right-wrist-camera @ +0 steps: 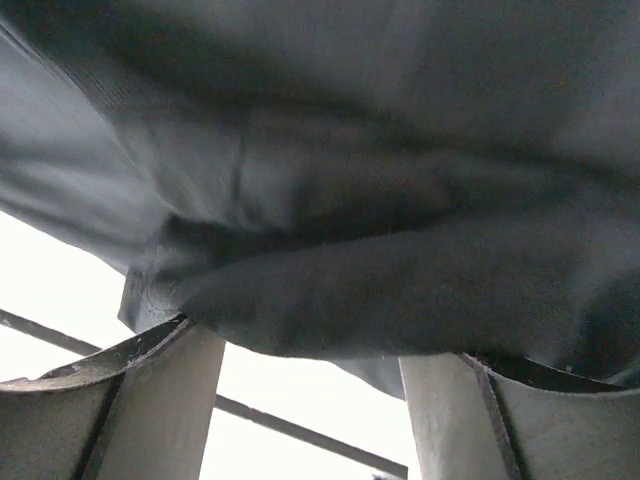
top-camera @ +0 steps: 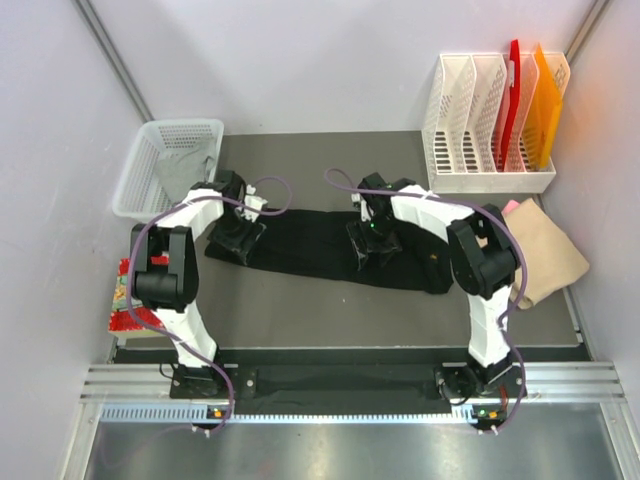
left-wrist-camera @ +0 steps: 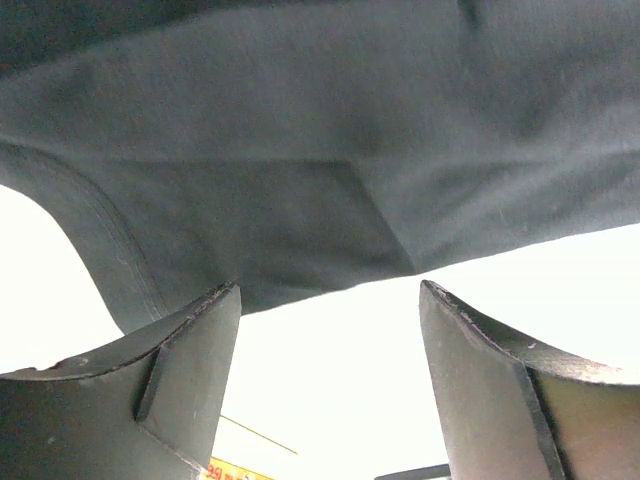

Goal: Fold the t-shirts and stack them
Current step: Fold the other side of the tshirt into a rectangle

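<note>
**Black shirt lies in a long band, both pincers low over it**

I judge I am mid-fold on the black t-shirt [top-camera: 310, 245]. It lies across the middle of the surface [top-camera: 330, 310] as a long, narrow band running left to right, so it looks folded along its length but not yet brought end to end.

My left pincer [left-wrist-camera: 328, 288] is spread. The shirt's edge sits just past its tips and nothing lies between the fingers. My right pincer [right-wrist-camera: 310, 345] is spread too, with a bunched fold of black cloth sagging across its tips. I cannot tell whether that fold touches the pads.

The next move, as I read it, calls for each pincer to close on an edge of the band. Both layers need to be caught, so that one end can be carried over the other without the fold slipping apart.

The grey shirt [top-camera: 183, 172] lies in the basket [top-camera: 150, 135] at the far left. The tan shirt [top-camera: 550, 255] lies at the right, with the pink shirt [top-camera: 511, 206] peeking out behind it.

From above, my own arms cover both contact spots. The wrist views are washed out below the cloth, and the right one is blurred. I cannot make out the shirt's print or collar, or how many layers lie there.
</note>
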Action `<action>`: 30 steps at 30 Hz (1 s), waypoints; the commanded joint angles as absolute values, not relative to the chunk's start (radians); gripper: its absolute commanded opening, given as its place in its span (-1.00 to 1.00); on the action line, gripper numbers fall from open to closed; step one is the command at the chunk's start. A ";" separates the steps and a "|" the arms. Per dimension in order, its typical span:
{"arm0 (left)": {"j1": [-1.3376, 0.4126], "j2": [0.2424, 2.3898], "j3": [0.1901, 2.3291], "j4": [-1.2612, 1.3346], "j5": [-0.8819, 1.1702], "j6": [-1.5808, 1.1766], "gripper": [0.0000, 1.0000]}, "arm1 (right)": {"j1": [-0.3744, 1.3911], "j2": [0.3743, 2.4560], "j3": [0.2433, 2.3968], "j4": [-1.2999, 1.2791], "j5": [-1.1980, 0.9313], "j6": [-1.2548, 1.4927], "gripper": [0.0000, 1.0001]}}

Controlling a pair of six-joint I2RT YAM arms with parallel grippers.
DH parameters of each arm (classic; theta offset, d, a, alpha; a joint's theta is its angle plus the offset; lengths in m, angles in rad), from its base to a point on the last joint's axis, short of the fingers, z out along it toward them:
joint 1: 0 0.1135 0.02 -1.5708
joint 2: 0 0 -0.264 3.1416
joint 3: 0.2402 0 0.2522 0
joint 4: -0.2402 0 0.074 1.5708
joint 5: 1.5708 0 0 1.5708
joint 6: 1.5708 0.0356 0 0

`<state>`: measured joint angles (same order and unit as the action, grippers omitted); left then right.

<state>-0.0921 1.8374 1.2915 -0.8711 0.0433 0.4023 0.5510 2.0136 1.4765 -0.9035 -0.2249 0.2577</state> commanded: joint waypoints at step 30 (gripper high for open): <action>-0.064 1.674 1.170 -0.894 0.031 0.425 0.51 | 0.325 1.896 1.695 -0.942 -0.067 0.268 0.47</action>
<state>-0.0677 1.7130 1.1309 -0.8734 0.0315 0.4183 0.3248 2.0487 1.7535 -0.9325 0.0326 0.2516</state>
